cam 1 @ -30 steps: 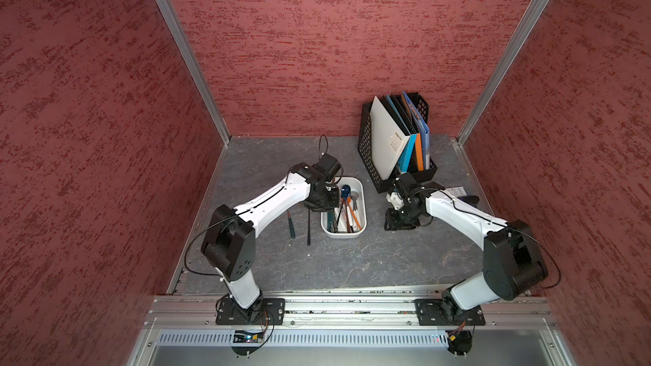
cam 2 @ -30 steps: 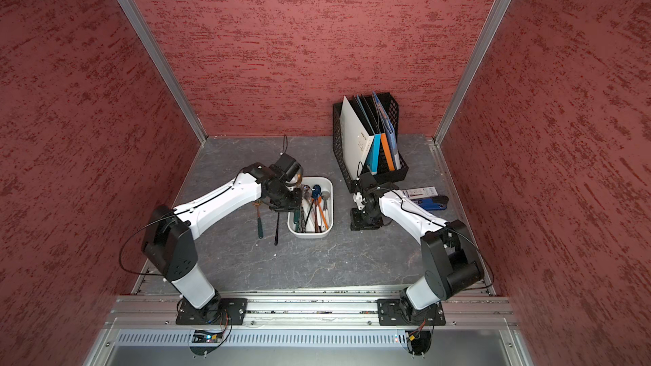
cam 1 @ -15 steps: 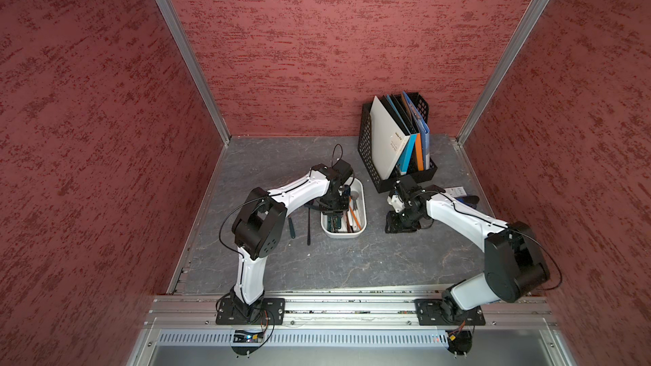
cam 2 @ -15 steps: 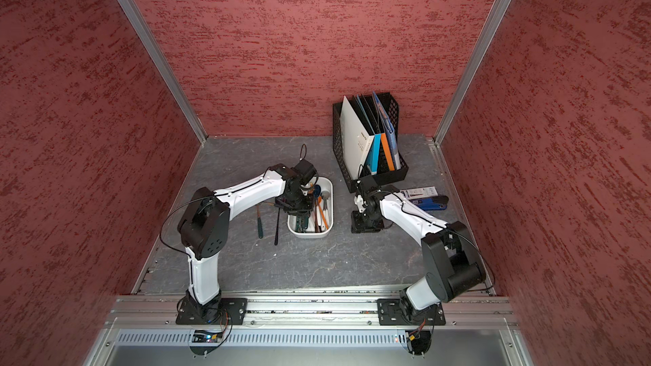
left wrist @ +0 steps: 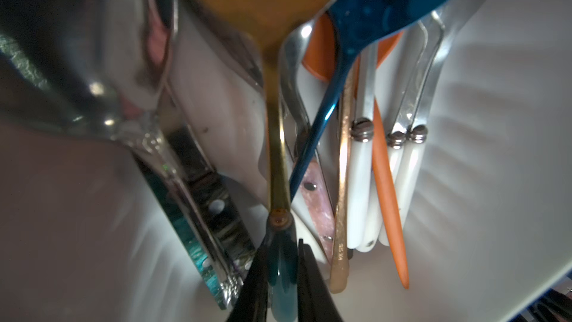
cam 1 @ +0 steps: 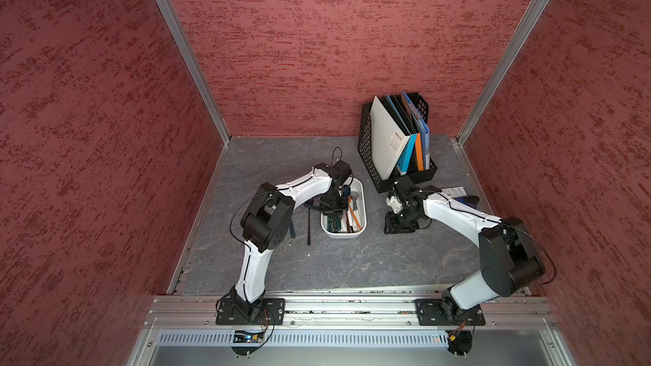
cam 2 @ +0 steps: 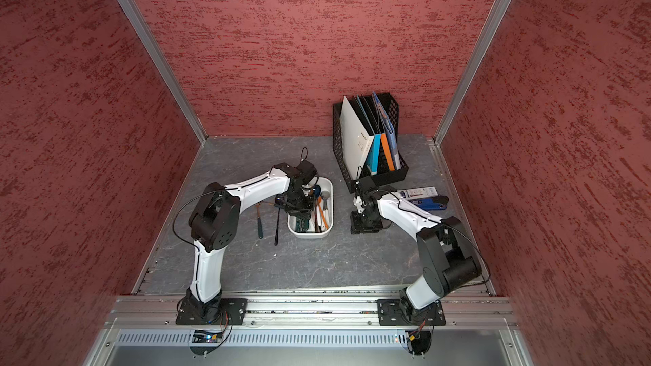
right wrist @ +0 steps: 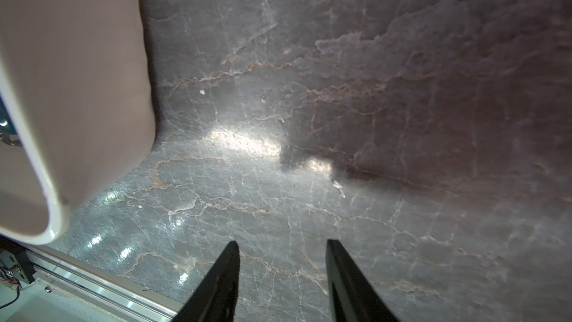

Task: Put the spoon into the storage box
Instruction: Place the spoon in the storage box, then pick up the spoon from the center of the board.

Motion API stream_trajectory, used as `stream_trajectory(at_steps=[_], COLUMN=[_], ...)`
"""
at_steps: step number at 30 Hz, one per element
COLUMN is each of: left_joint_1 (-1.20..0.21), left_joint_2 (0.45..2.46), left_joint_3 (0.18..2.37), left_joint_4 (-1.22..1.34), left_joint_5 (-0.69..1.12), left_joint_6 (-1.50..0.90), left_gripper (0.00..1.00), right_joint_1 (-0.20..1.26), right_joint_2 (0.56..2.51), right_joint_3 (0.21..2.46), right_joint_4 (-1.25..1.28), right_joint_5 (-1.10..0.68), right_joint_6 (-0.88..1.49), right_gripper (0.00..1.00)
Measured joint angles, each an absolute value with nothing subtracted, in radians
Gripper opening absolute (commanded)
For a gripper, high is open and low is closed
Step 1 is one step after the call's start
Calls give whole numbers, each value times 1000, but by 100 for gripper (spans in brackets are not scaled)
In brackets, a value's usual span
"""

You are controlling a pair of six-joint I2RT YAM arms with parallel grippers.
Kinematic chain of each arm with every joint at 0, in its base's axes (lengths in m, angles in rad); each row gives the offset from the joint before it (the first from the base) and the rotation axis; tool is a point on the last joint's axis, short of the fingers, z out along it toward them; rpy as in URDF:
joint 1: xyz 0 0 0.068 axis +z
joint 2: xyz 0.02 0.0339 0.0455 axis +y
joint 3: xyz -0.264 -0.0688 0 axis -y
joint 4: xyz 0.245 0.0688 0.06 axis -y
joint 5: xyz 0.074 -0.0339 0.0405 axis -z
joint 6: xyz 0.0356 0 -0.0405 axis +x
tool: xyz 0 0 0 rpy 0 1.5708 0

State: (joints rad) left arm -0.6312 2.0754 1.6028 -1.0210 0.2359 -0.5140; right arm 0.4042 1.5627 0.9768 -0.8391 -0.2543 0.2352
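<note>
Where the spoon [left wrist: 276, 153] is: over the storage box [cam 1: 343, 235], among its cutlery [left wrist: 360, 187].
Left gripper [left wrist: 282, 243]: fingers clamped on the spoon's teal handle.
Right gripper [right wrist: 282, 243]: fingers apart, empty, above the table [right wrist: 371, 119].

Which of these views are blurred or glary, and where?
Left wrist view: the spoon blurs towards its gold bowl close to the lens; the white-handled cutlery is sharper. Right wrist view: glare patches on the grey table; the storage box wall is soft. Both top views: sharp, evenly lit.
</note>
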Motion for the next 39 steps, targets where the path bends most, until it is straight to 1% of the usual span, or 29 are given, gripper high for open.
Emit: stream_trajectory(at_steps=[4, 6, 10, 16, 19, 24, 28, 30, 34, 39], left_joint_1=[-631, -631, -631, -625, -607, -508, -388, -339, -295, -271], left_joint_2=[2075, 2074, 2056, 1959, 1858, 1638, 1532, 1512, 1526, 1617], left_joint_3=[1605, 1605, 1605, 1600, 1566, 1425, 1304, 1253, 1202, 1193], left_joint_4=[-1024, -1024, -1026, -1036, -1036, -1041, -1031, -1015, -953, -842], left_joint_5=[238, 237, 232, 210, 194, 168, 155, 155, 173, 209], left_joint_6=[-511, -504, -506, -508, -510, -523, -554, -590, -677, -804], left_gripper=[25, 36, 41, 43, 44, 45, 46, 46, 46, 46], right_joint_1=[404, 404, 404, 404, 404, 404, 404, 404, 404, 404], right_joint_2=[1564, 1565, 1571, 1571, 1571, 1572, 1584, 1591, 1594, 1595], right_joint_3=[977, 977, 977, 977, 977, 977, 981, 981, 981, 981], right_joint_4=[-839, -839, -839, -840, -840, -839, -838, -838, -837, -837], right_joint_5=[-258, -258, -259, -259, -259, -260, -262, -263, -263, -263], right_joint_6=[233, 231, 230, 228, 228, 229, 229, 229, 229, 228], right_gripper=[48, 48, 48, 48, 48, 48, 48, 48, 48, 48])
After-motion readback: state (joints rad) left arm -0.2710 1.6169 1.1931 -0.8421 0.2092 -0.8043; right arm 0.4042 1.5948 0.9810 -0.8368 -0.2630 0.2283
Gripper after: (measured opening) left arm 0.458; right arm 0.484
